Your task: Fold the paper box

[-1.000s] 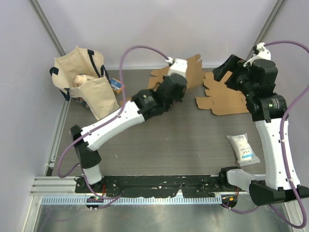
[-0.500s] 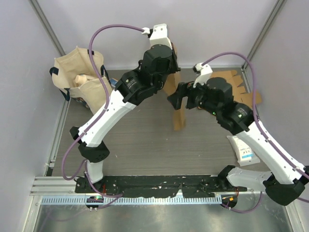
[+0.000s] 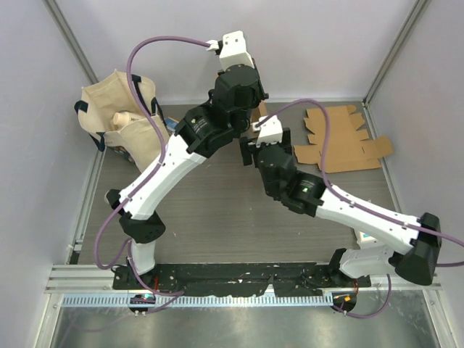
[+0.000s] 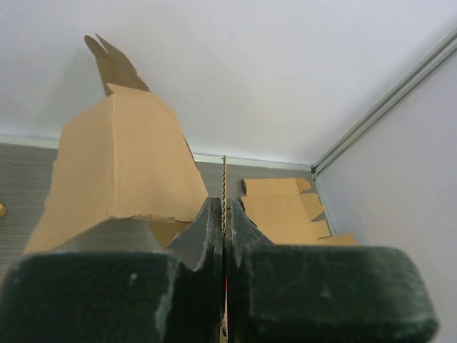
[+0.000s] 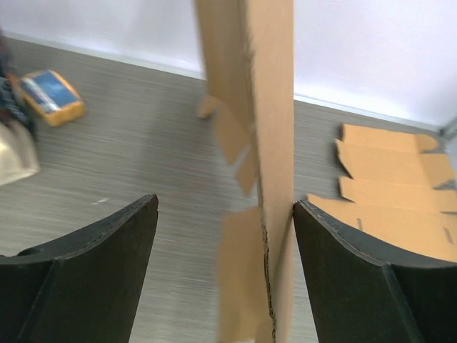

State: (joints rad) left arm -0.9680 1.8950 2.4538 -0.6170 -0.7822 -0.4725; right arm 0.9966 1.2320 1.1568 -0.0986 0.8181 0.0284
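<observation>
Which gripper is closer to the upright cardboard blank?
Left. The left gripper is clamped shut on an edge of the cardboard blank. The right gripper is open, its fingers on either side of the blank, not closed on it.

The box [image 4: 121,164] is plain brown cardboard, partly folded and held up clear of the worktop, above its far middle. One thin edge is pinched between the closed fingers of the left gripper [image 4: 223,229]. A broad panel bends off to one side, with notched flaps at its top. From the right wrist it shows as an upright strip between the spread fingers of the right gripper [image 5: 225,207], close against one finger, with small flaps hanging below. Another flat blank lies at the far right corner.
</observation>
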